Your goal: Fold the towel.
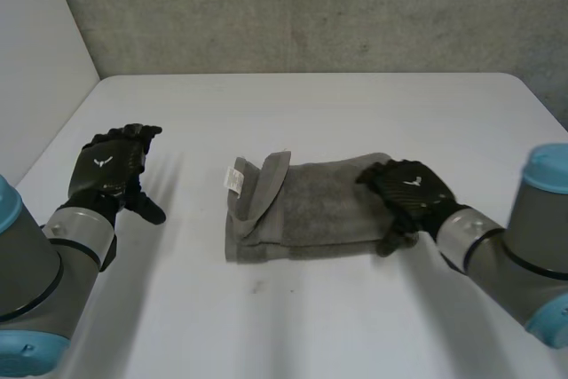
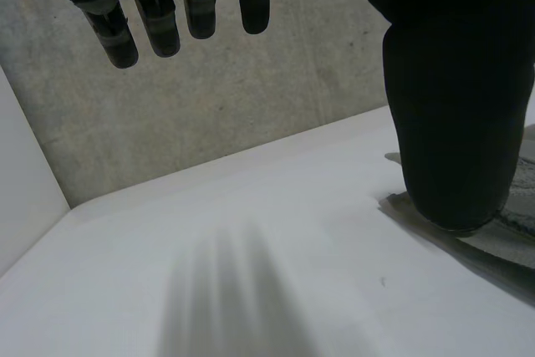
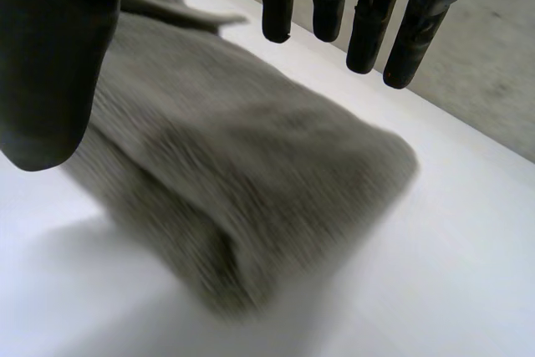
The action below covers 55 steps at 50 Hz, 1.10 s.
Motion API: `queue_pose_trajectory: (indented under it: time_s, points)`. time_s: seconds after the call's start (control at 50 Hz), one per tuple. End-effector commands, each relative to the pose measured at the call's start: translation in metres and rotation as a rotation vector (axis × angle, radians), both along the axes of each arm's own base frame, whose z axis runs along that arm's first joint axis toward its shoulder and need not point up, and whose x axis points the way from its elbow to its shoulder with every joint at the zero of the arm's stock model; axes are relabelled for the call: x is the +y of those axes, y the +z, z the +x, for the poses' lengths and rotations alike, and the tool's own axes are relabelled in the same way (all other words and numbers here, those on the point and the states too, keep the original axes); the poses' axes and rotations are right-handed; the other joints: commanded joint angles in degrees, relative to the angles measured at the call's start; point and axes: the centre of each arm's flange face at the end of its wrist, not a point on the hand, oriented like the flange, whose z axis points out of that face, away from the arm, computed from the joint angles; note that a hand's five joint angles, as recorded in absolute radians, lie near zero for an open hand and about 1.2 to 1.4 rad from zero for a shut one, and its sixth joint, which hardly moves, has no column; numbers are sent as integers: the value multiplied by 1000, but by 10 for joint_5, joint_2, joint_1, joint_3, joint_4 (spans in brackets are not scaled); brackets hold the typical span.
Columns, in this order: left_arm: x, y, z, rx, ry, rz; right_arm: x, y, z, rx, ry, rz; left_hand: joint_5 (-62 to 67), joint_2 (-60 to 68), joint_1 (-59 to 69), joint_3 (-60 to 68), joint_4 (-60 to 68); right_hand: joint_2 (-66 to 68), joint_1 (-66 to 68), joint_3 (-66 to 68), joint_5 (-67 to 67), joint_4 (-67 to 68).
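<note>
Towel: grey, thick pile, folded into a squat bundle at the middle of the white table; loose flap turned up at its left end beside a white label; label's print too small to read. Right hand: over the towel's right end, covering that edge; fingers straight and spread from the thumb, clasping nothing; contact with cloth uncertain. Left hand: well apart from the towel, fingers relaxed, empty.
</note>
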Motion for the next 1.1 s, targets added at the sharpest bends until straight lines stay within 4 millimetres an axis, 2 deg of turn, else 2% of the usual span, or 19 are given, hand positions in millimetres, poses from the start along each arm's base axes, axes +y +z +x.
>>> queue_pose_trajectory:
  time_s: [0.02, 0.16, 0.42, 0.5, 0.54, 0.56, 0.58, 0.66, 0.72, 0.76, 0.88, 0.92, 0.94, 0.98, 1.0, 1.02, 1.04, 1.08, 1.1]
  points:
    - [2, -1, -2, -1, -9, 2, -22, -12, -30, -6, -72, -23, -17, 5, 1, 4, 5, 95, 96, 97, 97, 90]
    - [3, -2, -2, -3, -9, 8, -30, -18, -33, -16, -79, -50, -17, 5, 1, 4, 5, 218, 219, 219, 220, 213]
    - [3, -3, -2, -3, -9, 9, -28, -26, -30, -25, -71, -27, -17, 5, 1, 4, 5, 211, 212, 213, 213, 206]
    - [4, -3, -2, -3, -11, 9, -27, -28, -30, -26, -70, -21, -17, 5, 1, 4, 5, 252, 253, 253, 254, 247]
    - [4, -3, -2, -4, -11, 11, -27, -32, -30, -22, -74, -11, -17, 5, 1, 4, 5, 553, 554, 554, 554, 548]
    - [4, -3, -2, -4, -11, 11, -27, -32, -30, -22, -74, -11, -17, 5, 1, 4, 5, 554, 555, 556, 556, 550]
    - [4, -3, -2, -4, -11, 11, -30, -31, -33, -19, -92, -15, -17, 5, 1, 4, 5, 652, 653, 653, 654, 647]
    - [4, -3, -2, -3, -10, 9, -30, -26, -37, -8, -113, -27, -17, 5, 1, 4, 5, 653, 654, 654, 655, 648]
    - [4, -3, -2, -3, -11, 9, -28, -16, -38, -7, -119, -52, -17, 5, 1, 4, 5, 653, 654, 654, 655, 648]
    - [6, -4, -2, -6, -14, 15, -26, 0, -38, -13, -115, -100, -17, 5, 1, 4, 5, 653, 654, 654, 655, 648]
    - [8, -3, -4, -5, -22, 11, -30, 19, -33, -13, -98, -176, -17, 5, 1, 4, 5, 653, 654, 654, 655, 648]
    - [8, -2, -5, -4, -25, 6, -39, 36, -23, -11, -75, -251, -17, 5, 1, 4, 5, 653, 654, 654, 655, 648]
    - [8, -2, -5, -4, -25, 6, -39, 36, -23, -11, -75, -251, -17, 5, 1, 4, 5, 653, 654, 654, 655, 648]
    - [8, -2, -4, -4, -22, 6, -24, 54, 19, -35, 44, -307, -17, 5, 1, 4, 5, 653, 654, 654, 655, 648]
    - [8, -2, -4, -4, -22, 6, -24, 54, 19, -35, 44, -308, -17, 5, 1, 4, 5, 653, 654, 654, 655, 648]
    - [8, -2, -4, -4, -22, 6, -13, 61, 43, -51, 110, -328, -17, 5, 1, 4, 5, 653, 654, 654, 655, 648]
    - [8, -2, -4, -4, -22, 6, -13, 61, 43, -51, 111, -328, -17, 5, 1, 4, 5, 653, 654, 654, 655, 648]
    - [7, -2, -4, -4, -19, 6, 12, 60, 92, -65, 245, -314, -17, 5, 1, 4, 5, 653, 654, 654, 655, 648]
    - [7, -2, -4, -4, -19, 6, 12, 60, 92, -65, 246, -314, -17, 5, 1, 4, 5, 653, 654, 654, 655, 648]
